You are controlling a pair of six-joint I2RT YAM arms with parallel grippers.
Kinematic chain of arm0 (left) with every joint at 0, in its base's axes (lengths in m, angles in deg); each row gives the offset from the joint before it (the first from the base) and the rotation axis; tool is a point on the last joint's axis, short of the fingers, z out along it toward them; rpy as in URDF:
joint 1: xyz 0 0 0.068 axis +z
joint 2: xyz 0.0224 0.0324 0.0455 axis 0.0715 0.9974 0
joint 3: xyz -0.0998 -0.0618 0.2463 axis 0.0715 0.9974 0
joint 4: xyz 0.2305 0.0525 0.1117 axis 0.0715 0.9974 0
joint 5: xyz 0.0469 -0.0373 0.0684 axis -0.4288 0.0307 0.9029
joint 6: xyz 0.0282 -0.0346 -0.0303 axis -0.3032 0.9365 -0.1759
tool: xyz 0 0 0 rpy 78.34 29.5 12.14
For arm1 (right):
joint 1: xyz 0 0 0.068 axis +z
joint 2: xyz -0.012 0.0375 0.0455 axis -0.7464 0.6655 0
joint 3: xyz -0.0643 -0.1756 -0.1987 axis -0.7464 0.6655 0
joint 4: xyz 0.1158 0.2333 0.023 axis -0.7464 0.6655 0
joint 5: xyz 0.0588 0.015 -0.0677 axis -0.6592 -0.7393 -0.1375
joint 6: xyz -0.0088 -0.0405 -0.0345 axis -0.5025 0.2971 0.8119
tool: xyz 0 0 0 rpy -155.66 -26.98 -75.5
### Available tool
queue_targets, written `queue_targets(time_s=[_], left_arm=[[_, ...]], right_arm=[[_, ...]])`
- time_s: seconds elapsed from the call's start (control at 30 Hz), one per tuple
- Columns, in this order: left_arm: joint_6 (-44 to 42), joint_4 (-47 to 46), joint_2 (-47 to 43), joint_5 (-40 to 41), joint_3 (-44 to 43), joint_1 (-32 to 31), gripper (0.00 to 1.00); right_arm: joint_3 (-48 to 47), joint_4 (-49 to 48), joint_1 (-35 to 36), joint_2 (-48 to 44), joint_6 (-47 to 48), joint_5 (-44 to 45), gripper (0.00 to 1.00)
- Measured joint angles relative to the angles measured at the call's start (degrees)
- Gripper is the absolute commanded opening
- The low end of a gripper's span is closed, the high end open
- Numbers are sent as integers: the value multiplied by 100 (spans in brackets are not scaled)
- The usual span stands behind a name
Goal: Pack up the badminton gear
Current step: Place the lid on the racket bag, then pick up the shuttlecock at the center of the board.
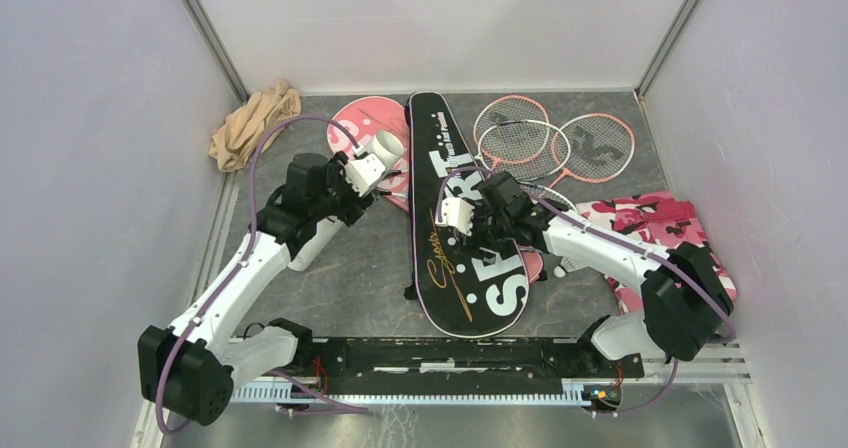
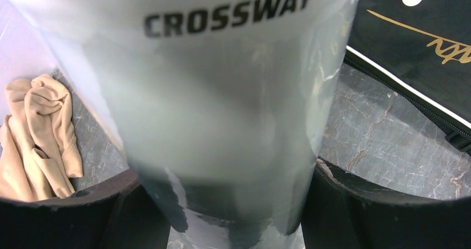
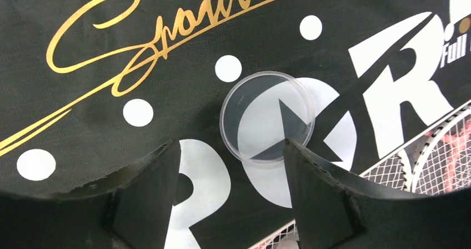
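Grey marbled bench (image 1: pixel 370 268) between pale walls. Left fingers (image 2: pixel 355 210) clamped either side of the white tube (image 2: pixel 222 121), mouth tilted up, probably for filling; right fingers (image 3: pixel 327 199) spread wide and empty, a clear round lid (image 3: pixel 267 116) flat on the black bag (image 3: pixel 183 121) just ahead of the tips, seemingly parked for capping later. Farther out, pink rackets (image 1: pixel 555 143) just beside that bag, beige cloth (image 1: pixel 250 123) beyond the tube, nothing between fingertips and lid.
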Motion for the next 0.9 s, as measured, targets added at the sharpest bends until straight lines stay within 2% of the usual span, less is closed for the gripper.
queue_targets(time_s=[0.23, 0.53, 0.7, 0.9], left_arm=[[-138, 446, 70, -229, -251, 0, 2], [-1008, 1228, 151, -647, -391, -7, 5], [-1405, 1582, 398, -754, -557, -33, 5], [-1690, 1917, 546, -769, -693, -79, 8]], right_arm=[[-273, 247, -289, -286, 17, -271, 81], [-942, 732, -1847, -461, 133, -807, 80], [-1510, 1261, -2500, -87, 382, -1080, 79], [-2492, 2194, -3097, 863, 905, -1403, 77]])
